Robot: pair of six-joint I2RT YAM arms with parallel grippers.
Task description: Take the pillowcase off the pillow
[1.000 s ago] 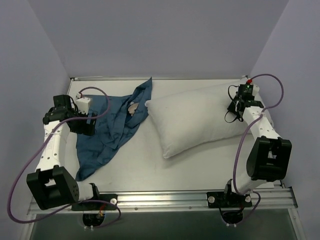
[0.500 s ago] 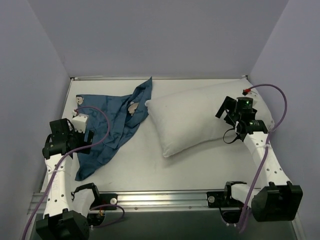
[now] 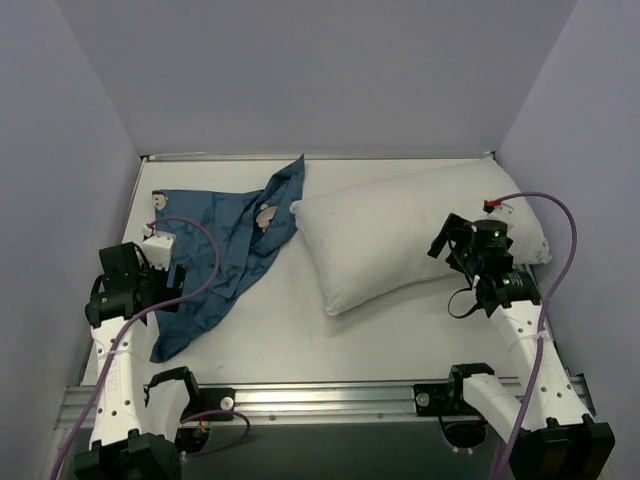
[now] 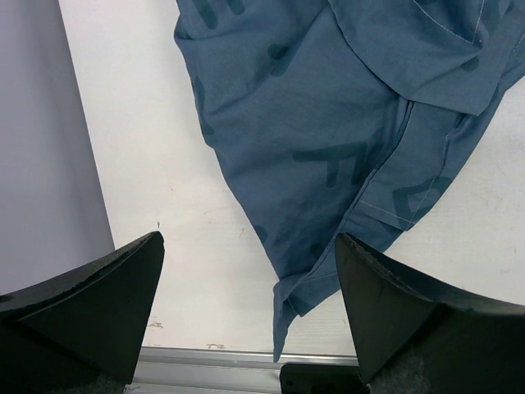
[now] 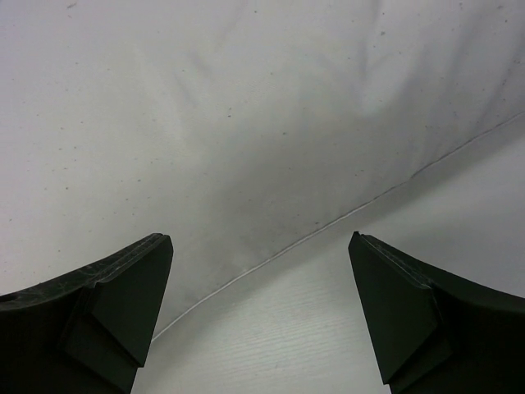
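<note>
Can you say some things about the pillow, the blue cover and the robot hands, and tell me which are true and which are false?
1. The pillowcase is off the pillow. True.
2. The pillow is blue. False: it is plain white; the pillowcase is the blue one.
3. The left gripper and right gripper are both open and hold nothing. True.
4. The pillowcase lies neatly folded on top of the pillow. False: it lies crumpled on the table, to the pillow's left.
</note>
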